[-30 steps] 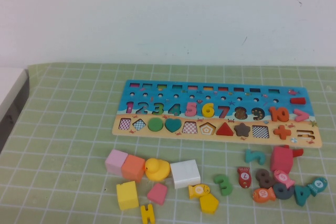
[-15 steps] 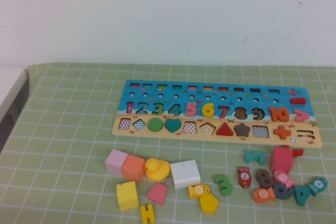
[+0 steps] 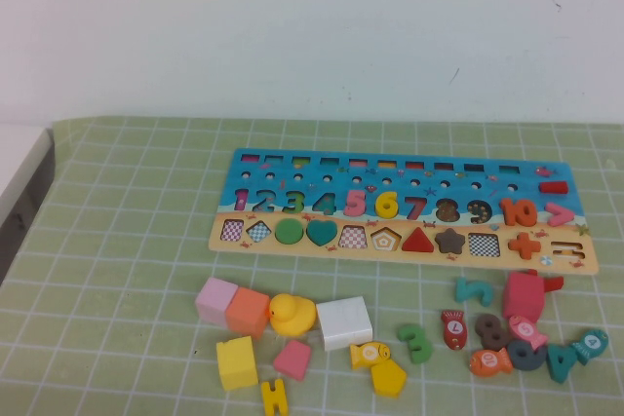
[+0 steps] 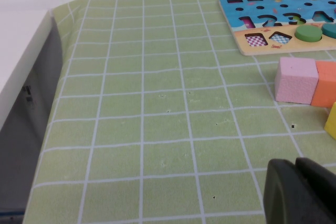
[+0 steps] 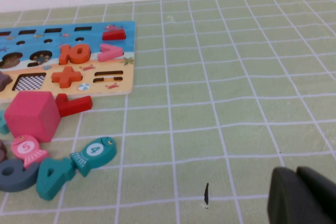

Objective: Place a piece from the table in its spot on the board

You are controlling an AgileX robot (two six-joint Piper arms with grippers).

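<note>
A: Left gripper (image 4: pixel 300 192) sits low over the table (image 4: pixel 157 129), fingers pressed together on nothing, only their dark tips showing at the frame edge.

B: And the right gripper (image 5: pixel 302 198)?

A: Same story, cut off in the corner, dark tips together over bare mat. Neither arm shows in the high view.

B: Where's the piece (image 3: pixel 387 205)?

A: The yellow 6 lies in its slot on the board (image 3: pixel 292 168), between the pink 5 (image 3: pixel 355 202) and the 7, well apart from both grippers. It's out of both wrist views.

B: Any writing?

A: Fish tokens: a teal fish (image 5: pixel 93 155) reads 4, a pink fish (image 5: pixel 27 149) reads 5. Board digits run 1 to 10.
</note>
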